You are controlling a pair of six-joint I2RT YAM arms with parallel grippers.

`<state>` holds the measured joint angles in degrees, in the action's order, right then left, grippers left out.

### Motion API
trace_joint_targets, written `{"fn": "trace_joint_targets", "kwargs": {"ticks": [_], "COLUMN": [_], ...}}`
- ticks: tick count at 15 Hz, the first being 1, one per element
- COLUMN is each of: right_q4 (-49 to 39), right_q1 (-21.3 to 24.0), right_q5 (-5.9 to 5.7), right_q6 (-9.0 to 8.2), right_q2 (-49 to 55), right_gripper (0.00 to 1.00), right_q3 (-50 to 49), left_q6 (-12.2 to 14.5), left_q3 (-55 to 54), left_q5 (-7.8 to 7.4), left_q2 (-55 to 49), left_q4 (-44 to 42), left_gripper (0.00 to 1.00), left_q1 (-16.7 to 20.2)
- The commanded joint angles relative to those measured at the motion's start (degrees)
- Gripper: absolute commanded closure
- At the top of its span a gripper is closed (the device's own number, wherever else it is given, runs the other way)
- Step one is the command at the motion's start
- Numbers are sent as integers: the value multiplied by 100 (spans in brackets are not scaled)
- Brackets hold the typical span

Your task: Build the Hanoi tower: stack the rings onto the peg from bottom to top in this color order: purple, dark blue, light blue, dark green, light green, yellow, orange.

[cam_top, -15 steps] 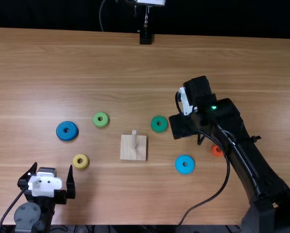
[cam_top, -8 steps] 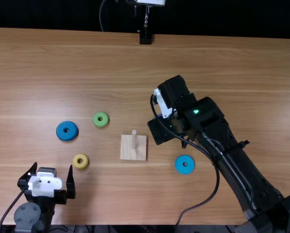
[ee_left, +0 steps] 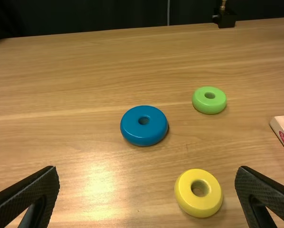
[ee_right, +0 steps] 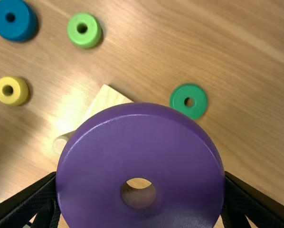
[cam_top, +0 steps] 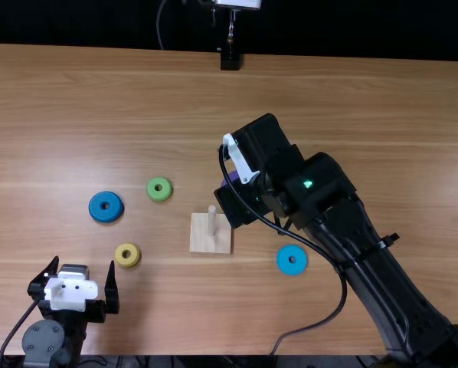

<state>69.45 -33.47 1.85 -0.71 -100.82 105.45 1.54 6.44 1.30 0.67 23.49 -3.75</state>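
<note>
Top view: right pincer (ee_right: 141, 175) is gripping purple ring (ee_right: 139, 154) at one o'clock from peg (cam_top: 211, 221); left pincer (ee_left: 146, 170) is standing wide. We are needing ring level, centred, then lowering straight, releasing once seated.

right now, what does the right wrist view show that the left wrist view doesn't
Right wrist view: the purple ring in the right gripper, the dark green ring and the peg.

Left wrist view: the left gripper close up with its fingers apart, and a black block at the table's far edge.

Both: the dark blue ring, the light green ring, the yellow ring, part of the wooden base and the table.
</note>
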Motion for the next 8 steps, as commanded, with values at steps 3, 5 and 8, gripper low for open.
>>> {"fn": "trace_joint_targets", "kwargs": {"ticks": [3, 5, 8], "right_q4": [54, 54, 54], "right_q1": [-63, -282, -406], "right_q5": [5, 5, 5], "right_q6": [29, 18, -13], "right_q2": [211, 211, 203], "right_gripper": [100, 100, 100], "right_q3": [371, 380, 380], "left_q6": [78, 78, 78], "left_q3": [-644, -644, -644], "left_q5": [7, 7, 7], "left_q2": [-67, -67, -67], "left_q4": [467, 467, 467], "left_gripper": [0, 0, 0], "left_q1": [-21, -21, -21]}}
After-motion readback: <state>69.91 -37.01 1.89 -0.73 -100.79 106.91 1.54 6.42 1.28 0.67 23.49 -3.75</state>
